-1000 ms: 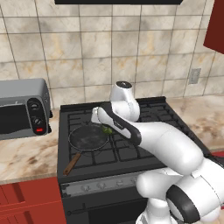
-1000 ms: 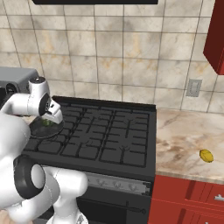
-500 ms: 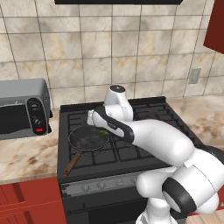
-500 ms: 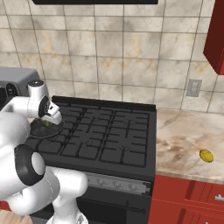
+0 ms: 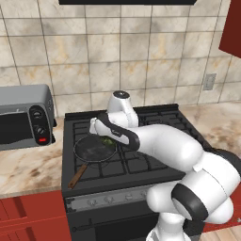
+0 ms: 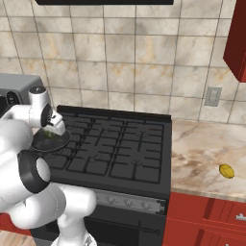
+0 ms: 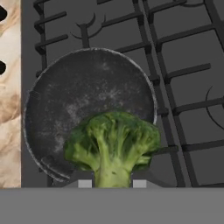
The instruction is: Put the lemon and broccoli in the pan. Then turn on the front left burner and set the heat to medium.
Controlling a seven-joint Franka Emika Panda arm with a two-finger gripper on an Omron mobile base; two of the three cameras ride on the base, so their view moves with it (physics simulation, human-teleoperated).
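My gripper (image 7: 112, 183) is shut on the stem of the broccoli (image 7: 111, 144), a green floret hanging just above the near rim of the pan (image 7: 78, 96). In the left base view the gripper (image 5: 104, 136) holds the broccoli (image 5: 108, 140) over the right part of the dark pan (image 5: 92, 150), whose brown handle points toward the stove's front left. The pan (image 6: 48, 142) sits on the grate over the front left burner, which it hides. Far off on the right counter lies the lemon (image 6: 226, 171).
A grey toaster oven (image 5: 23, 122) stands on the counter left of the stove. A row of knobs (image 6: 127, 202) lines the stove's front panel. Black grate bars (image 7: 183, 70) cover the other burners. A wall outlet (image 6: 212, 96) sits above the marble counter (image 6: 202, 144).
The arm has edged a little to the left over the pan, still holding the broccoli. The pan and the lemon have not moved.
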